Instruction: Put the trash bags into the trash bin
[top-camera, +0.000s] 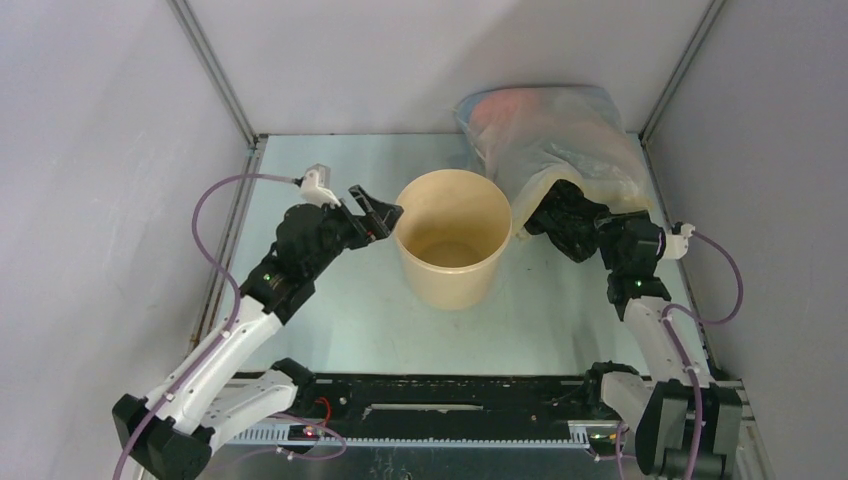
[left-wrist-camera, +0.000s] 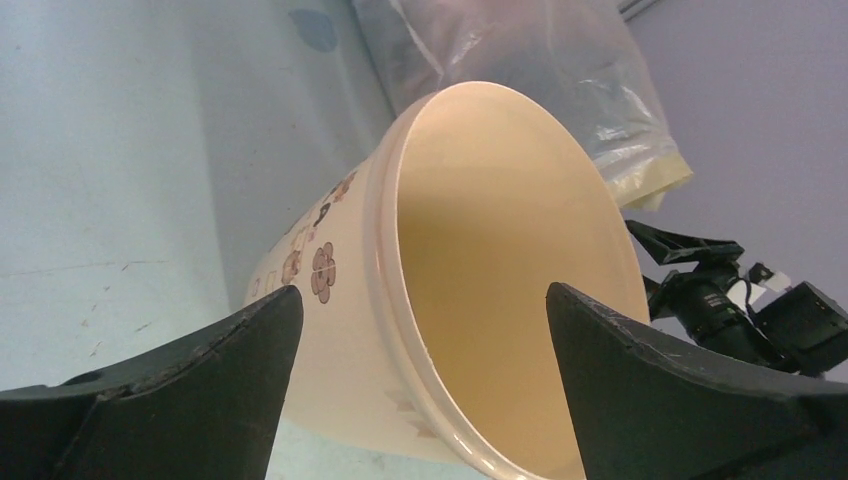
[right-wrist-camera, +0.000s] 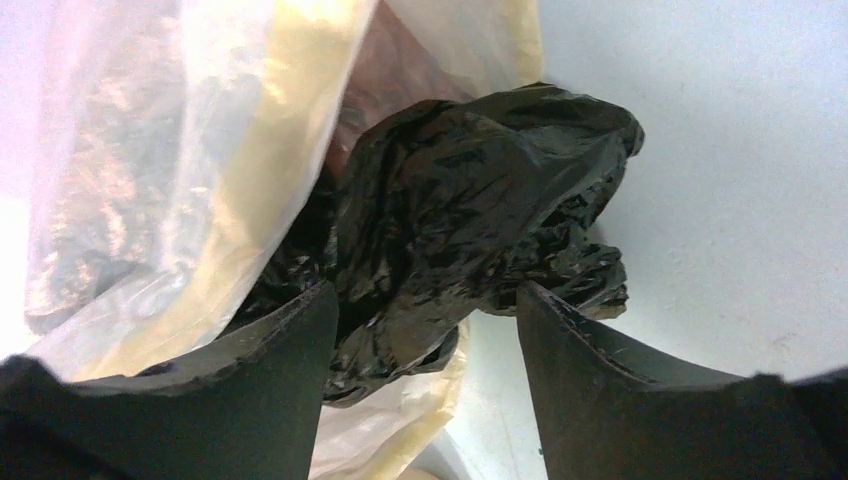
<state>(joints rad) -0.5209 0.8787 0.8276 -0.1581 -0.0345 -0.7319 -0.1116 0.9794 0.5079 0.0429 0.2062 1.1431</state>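
The tan trash bin (top-camera: 450, 245) stands upright mid-table, its inside bare. My left gripper (top-camera: 380, 215) is open at the bin's left rim. In the left wrist view the gripper (left-wrist-camera: 423, 297) has the bin's rim (left-wrist-camera: 385, 250) between its spread fingers, not clamped. The black crinkled trash bag (top-camera: 562, 212) lies right of the bin, at the mouth of the large translucent bag. My right gripper (top-camera: 585, 232) is open at it. In the right wrist view the black bag (right-wrist-camera: 470, 210) bulges between that gripper's (right-wrist-camera: 425, 300) spread fingertips.
The large translucent whitish-yellow bag (top-camera: 550, 135) with pinkish contents lies at the back right, against the wall, and shows in the right wrist view (right-wrist-camera: 150, 170). Grey walls close in the left, back and right sides. A black rail (top-camera: 440, 400) runs along the near edge.
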